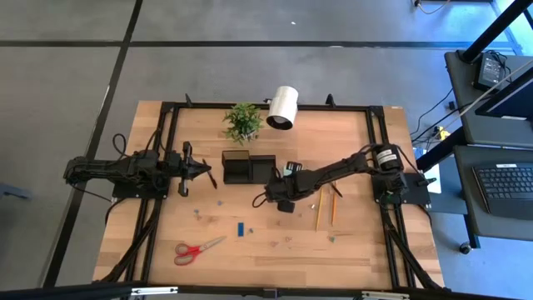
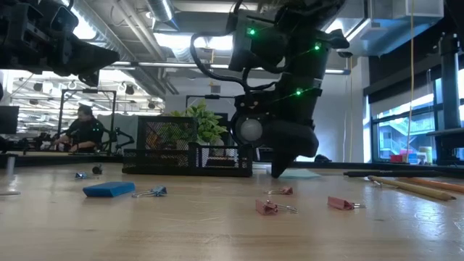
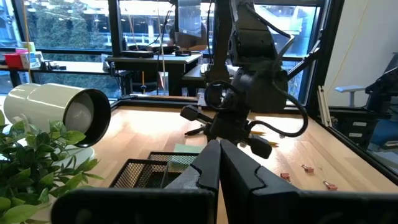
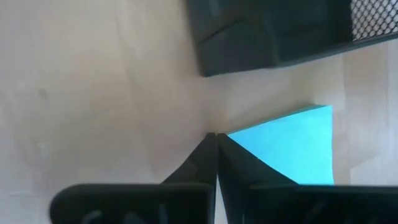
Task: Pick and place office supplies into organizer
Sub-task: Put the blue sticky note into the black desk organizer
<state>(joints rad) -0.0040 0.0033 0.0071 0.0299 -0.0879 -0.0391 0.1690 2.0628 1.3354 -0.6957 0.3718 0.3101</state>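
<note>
pale wood table (image 4: 93,81), square teal note pad (image 4: 292,146), black mesh organizer (image 4: 298,31)

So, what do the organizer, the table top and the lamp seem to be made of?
Organizer: probably black metal mesh, since light shows through its gridded walls. Table top: wood, pale and matte, with visible grain and plank lines. Lamp: a smooth, glossy white cylinder, either plastic or painted metal; the look leaves this open.

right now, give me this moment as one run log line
right gripper: fingers shut at note pad corner, beside organizer | left gripper: shut, waiting | scissors: on table
</note>
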